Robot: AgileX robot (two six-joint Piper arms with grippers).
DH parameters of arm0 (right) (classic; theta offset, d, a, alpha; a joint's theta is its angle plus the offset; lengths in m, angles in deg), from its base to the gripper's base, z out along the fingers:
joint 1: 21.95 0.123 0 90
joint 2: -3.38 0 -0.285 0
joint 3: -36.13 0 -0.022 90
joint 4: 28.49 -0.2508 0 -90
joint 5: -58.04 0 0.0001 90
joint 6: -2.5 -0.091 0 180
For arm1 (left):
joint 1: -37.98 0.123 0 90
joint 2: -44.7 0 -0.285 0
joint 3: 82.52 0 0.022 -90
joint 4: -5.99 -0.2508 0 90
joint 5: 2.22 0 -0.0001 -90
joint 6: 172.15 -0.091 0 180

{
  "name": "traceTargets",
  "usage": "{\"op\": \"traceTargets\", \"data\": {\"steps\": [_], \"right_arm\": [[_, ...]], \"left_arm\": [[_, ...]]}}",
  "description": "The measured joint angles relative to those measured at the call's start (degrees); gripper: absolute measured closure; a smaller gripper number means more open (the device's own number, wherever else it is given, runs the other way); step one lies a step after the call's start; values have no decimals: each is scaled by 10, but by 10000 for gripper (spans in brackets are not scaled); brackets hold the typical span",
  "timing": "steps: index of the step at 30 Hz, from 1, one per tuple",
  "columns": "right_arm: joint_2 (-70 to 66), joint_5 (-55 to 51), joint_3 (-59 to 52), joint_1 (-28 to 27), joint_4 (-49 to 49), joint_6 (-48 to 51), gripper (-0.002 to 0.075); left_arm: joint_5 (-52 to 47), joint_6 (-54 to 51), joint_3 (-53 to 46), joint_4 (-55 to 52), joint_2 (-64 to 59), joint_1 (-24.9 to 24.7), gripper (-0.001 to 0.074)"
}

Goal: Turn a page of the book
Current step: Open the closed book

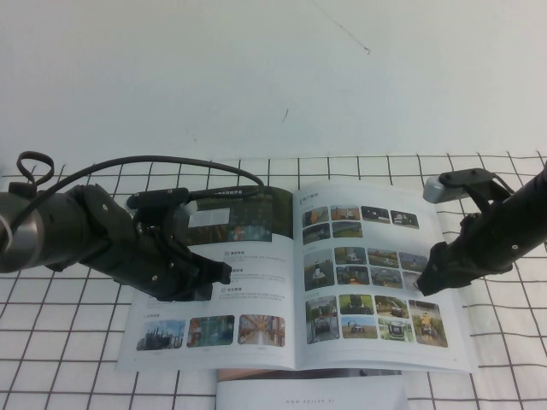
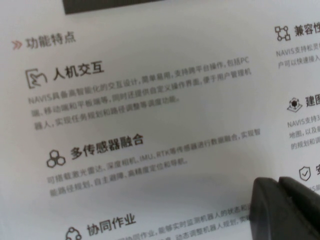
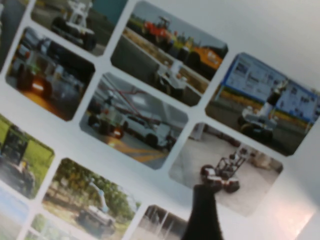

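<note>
The book (image 1: 282,363) lies open on the gridded cloth. Its right-hand page (image 1: 380,201) carries rows of small vehicle photos and lies flat; it fills the right wrist view (image 3: 135,120). The left leaf (image 1: 256,278) has a dark banner and grey text, which fills the left wrist view (image 2: 140,100). My left gripper (image 1: 224,273) is shut, with its tip down on the left leaf near the spine; it also shows in the left wrist view (image 2: 280,200). My right gripper (image 1: 425,284) is open, with its dark tip (image 3: 202,215) on the page close to its outer edge.
A white-covered booklet (image 1: 312,393) sticks out from under the book at the table's front edge. The gridded white cloth (image 1: 504,359) spreads around the book. A plain white surface (image 1: 273,85) lies behind. The left arm's black cable (image 1: 171,162) loops above the left leaf.
</note>
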Motion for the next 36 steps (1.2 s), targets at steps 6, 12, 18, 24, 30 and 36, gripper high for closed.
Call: {"op": "traceTargets", "data": {"steps": [6,12,18,24,30,36], "right_arm": [[-11,-12,3,0,8,-14,218],[-18,-20,6,-5,-27,-14,218],[-19,-24,6,-6,-54,-4,218],[-29,-45,6,-5,-132,32,217],[-35,-64,5,-3,-225,85,217],[-36,-86,5,-3,-303,132,217]], "left_arm": [[1,5,0,0,0,0,738],[1,4,0,2,0,0,738],[3,4,0,4,0,0,738],[3,4,0,6,0,-1,738],[3,4,0,9,0,-1,738],[3,5,0,11,0,-1,737]]}}
